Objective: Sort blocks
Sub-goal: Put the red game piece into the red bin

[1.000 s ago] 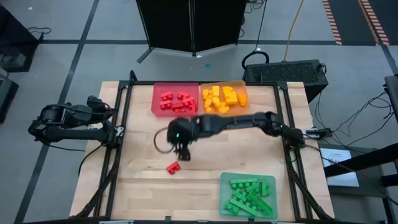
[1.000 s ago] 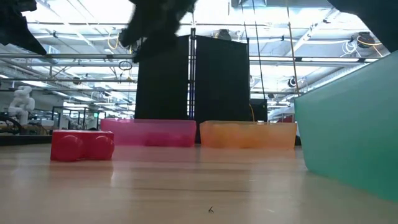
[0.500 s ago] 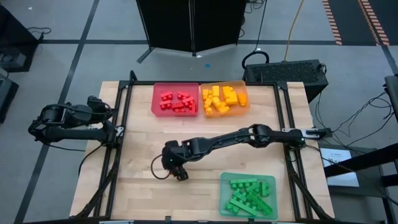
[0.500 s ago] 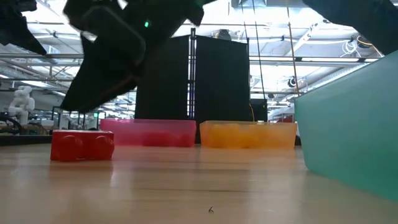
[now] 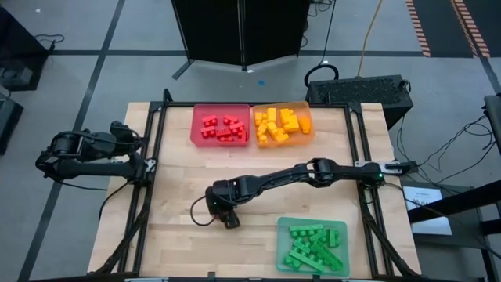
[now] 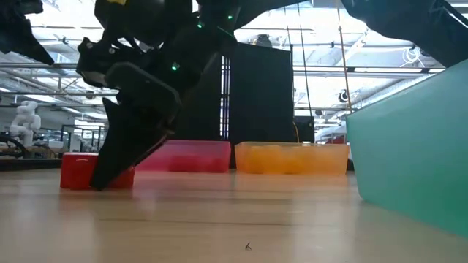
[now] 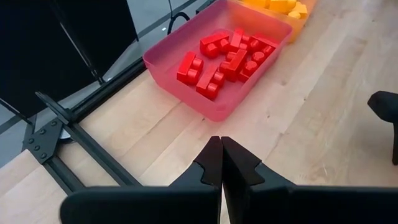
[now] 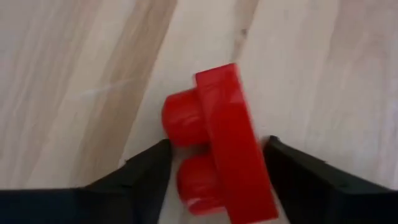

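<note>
A: From above, where is the work?

B: The right gripper (image 5: 221, 213) is down on the pale wooden table (image 5: 180, 172), near its front and left of the middle, covering the spot. The left gripper (image 5: 139, 163) waits at the table's left edge. At the far edge sit a red plastic tray (image 5: 196, 129) of red studded bricks (image 5: 221, 128) and, touching it on the right, an orange plastic tray (image 5: 307, 117) of yellow studded bricks (image 5: 278, 125). A green plastic tray (image 5: 341, 227) of green studded bricks (image 5: 313, 247) lies at the near right.

A: And level with the table?

B: A loose red two-stud brick (image 6: 77, 170) lies on the wood at the left, with the right gripper's dark fingers (image 6: 135, 142) lowered partly in front of it.

A: The left wrist?

B: Its own fingers (image 7: 212, 167) are pressed together, holding nothing, with the red tray beyond.

A: The right wrist?

B: The red brick lies between its spread fingers (image 8: 146, 174), one on either side. Whether they touch it, I cannot tell.

A: Any writing?

B: None that can be read.
</note>
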